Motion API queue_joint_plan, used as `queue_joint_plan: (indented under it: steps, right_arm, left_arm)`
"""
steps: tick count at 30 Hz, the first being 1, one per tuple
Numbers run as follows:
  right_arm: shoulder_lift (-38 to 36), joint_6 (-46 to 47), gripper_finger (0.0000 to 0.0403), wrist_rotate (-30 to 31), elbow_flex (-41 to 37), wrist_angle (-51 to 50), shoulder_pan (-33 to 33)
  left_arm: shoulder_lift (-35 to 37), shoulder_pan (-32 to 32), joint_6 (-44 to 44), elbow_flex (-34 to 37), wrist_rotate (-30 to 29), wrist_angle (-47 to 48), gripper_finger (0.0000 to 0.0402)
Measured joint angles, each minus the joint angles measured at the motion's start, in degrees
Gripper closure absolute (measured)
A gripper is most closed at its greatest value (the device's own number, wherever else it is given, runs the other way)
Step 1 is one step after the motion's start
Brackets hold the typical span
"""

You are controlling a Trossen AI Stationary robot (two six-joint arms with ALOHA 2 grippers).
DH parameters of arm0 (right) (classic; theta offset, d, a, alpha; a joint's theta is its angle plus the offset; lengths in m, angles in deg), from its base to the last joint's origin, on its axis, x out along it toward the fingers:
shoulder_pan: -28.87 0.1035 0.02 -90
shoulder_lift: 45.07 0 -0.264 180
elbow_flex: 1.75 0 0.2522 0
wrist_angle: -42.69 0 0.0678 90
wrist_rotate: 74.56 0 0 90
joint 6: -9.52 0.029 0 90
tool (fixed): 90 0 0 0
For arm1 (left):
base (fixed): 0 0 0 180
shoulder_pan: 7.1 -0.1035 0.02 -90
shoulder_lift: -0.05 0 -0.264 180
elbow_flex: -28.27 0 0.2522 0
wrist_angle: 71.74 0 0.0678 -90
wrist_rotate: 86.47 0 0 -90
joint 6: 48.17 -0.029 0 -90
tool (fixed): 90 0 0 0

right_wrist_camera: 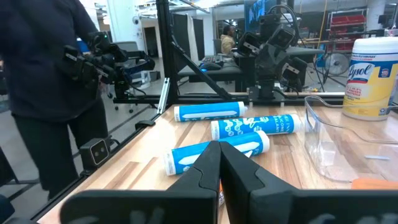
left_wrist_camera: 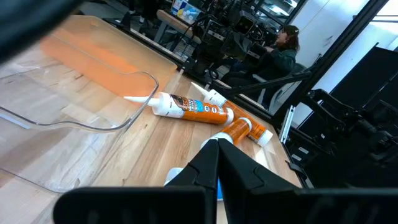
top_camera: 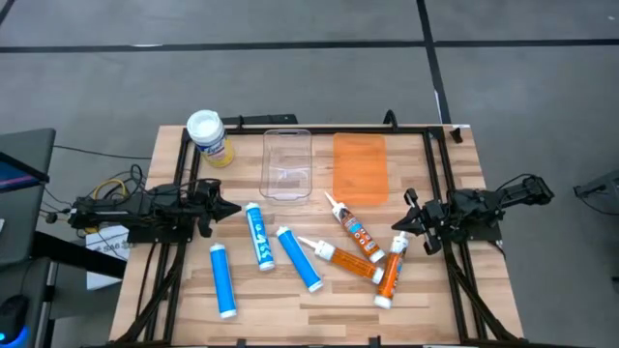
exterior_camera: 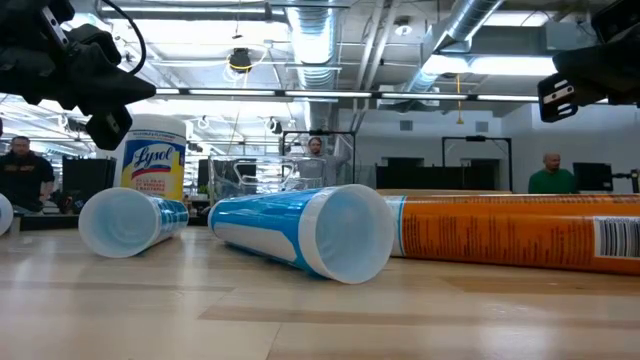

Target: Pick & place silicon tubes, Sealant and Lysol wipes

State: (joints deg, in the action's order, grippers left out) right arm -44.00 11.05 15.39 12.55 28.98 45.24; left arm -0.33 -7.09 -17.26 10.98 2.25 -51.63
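Both claws, left claw [top_camera: 230, 208] and right claw [top_camera: 398, 224], hover clenched and empty (nothing grasped). The round blue-and-white silicone tubes [top_camera: 259, 236] lie loose mid-counter; a nudge could roll them.

Lysol wipes [exterior_camera: 153, 158] label: "Lysol" is read in blue script on yellow.
Other print on tubes: too small or blurred to be read.

Left gripper [top_camera: 232, 208] with fingers pressed together, right gripper [top_camera: 398, 224] likewise, both arms low, pointing inward
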Motion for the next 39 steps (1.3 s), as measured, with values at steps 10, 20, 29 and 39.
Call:
queue_joint_plan:
  steps: [10, 20, 29, 39]
  right_arm:
    - [0.0, 0.0, 0.0403, 0.0, 0.0, 0.0, 0.0]
    - [0.0, 0.0, 0.0403, 0.1, 0.0, 0.5, 0.0]
    - [0.0, 0.0, 0.0403, 0.3, -0.1, 3.6, 0.0]
    - [0.0, 0.8, 0.0403, 6.4, -0.1, 17.2, 0.0]
  left_arm:
    - [0.0, 0.0, 0.0, 0.0, 0.0, 0.0, 0.0402]
    - [0.0, 0.0, -0.1, 0.0, 0.0, 0.0, 0.0402]
    - [0.0, 0.0, -3.2, 0.0, 0.0, 0.0, 0.0402]
    - [0.0, 0.0, -3.2, 0.0, 0.0, 0.0, 0.0402]
